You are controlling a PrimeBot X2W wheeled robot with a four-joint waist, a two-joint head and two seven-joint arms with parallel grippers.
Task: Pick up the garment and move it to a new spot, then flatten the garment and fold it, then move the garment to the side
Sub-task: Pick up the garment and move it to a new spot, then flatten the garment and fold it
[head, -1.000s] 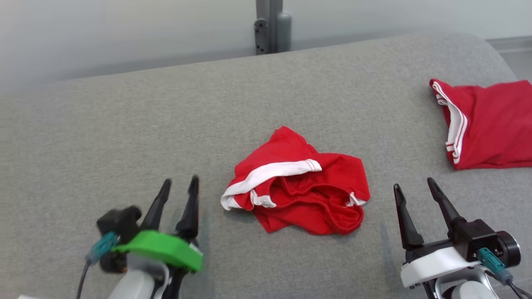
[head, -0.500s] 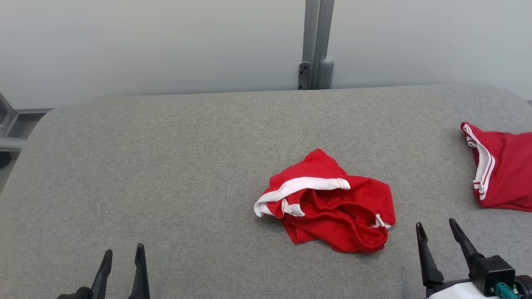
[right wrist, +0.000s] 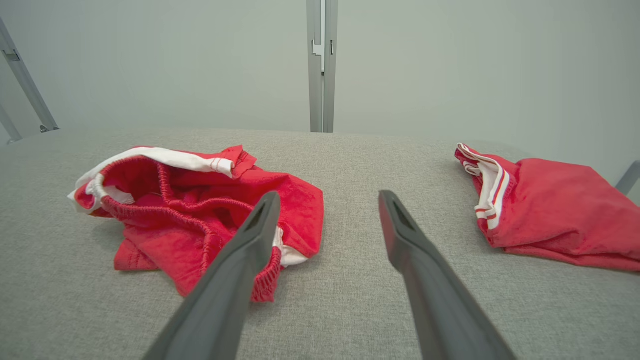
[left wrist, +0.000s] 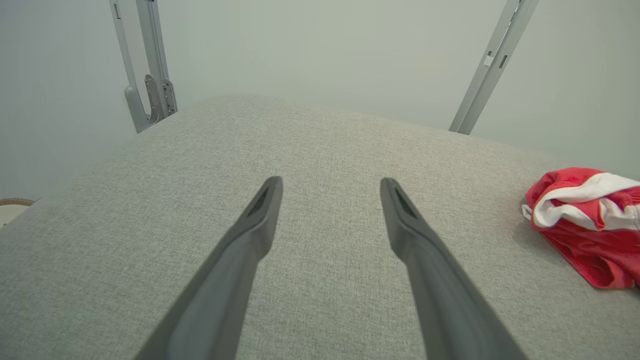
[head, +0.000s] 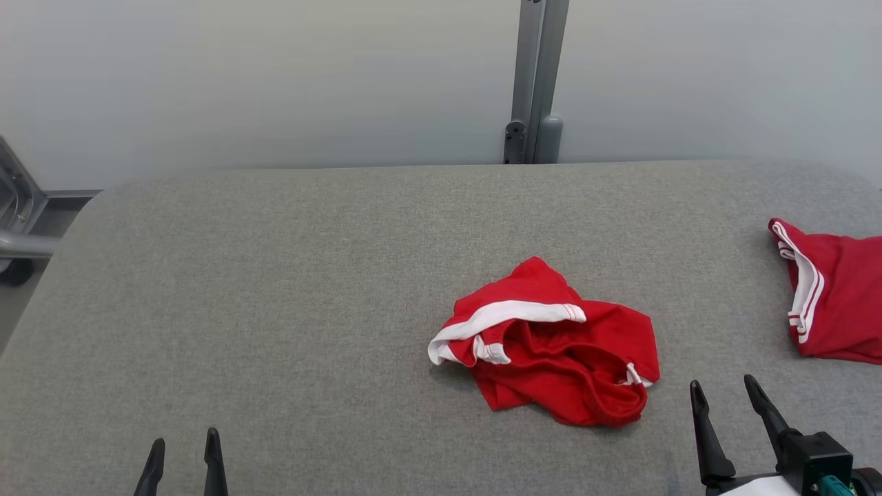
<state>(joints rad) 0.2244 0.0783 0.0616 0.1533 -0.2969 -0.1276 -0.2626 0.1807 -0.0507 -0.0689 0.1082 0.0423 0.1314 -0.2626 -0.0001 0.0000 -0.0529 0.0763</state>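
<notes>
A crumpled red garment with white trim lies in a heap on the grey padded table, right of centre; it also shows as the garment in the right wrist view and the garment at the right edge of the left wrist view. My right gripper stands open just right of and nearer than the heap, touching nothing. Far to the left, my left gripper is open at the bottom edge, with bare table between its fingers.
A second red garment with white stripes lies flat at the table's right edge, and shows again as that folded piece. A grey metal post rises behind the table against a pale wall. A metal frame stands past the left end.
The camera has tilted up, so everything sits lower in the head view. Both grippers now show nearer the bottom edge and stay open. The heap has not moved on the table.
</notes>
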